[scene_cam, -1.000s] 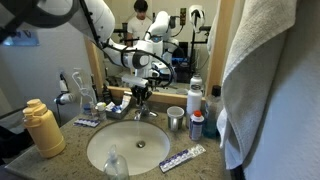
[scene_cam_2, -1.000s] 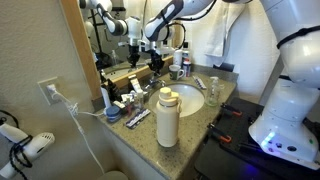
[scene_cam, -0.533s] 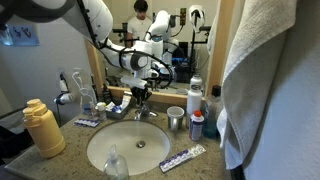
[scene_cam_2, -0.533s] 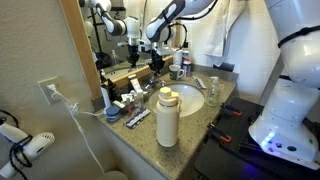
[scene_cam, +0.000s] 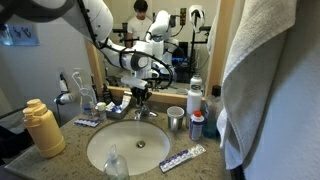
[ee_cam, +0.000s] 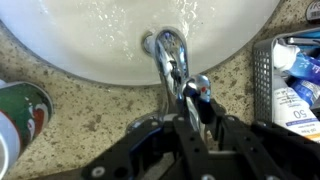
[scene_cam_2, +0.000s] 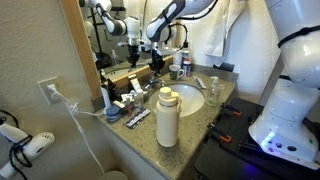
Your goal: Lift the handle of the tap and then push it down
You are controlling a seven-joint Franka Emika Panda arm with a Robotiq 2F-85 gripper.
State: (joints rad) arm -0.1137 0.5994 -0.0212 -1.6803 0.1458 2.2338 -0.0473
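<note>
gripper [ee_cam: 197, 116] was pinched narrow on the handle [ee_cam: 200, 88] of the tap [ee_cam: 170, 55] at the sink [ee_cam: 90, 45] rim, jaw tips blurred, handle's base hidden, exterior views too small to confirm contact.

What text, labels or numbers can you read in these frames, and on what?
"50": on the white-and-blue packet at the right edge of the wrist view; the rest of its print is blurred.
Green mug, wrist view: its markings are cut off and unreadable.
Tube by the basin and blue bottle, in an exterior view: print is too small to read.
</note>
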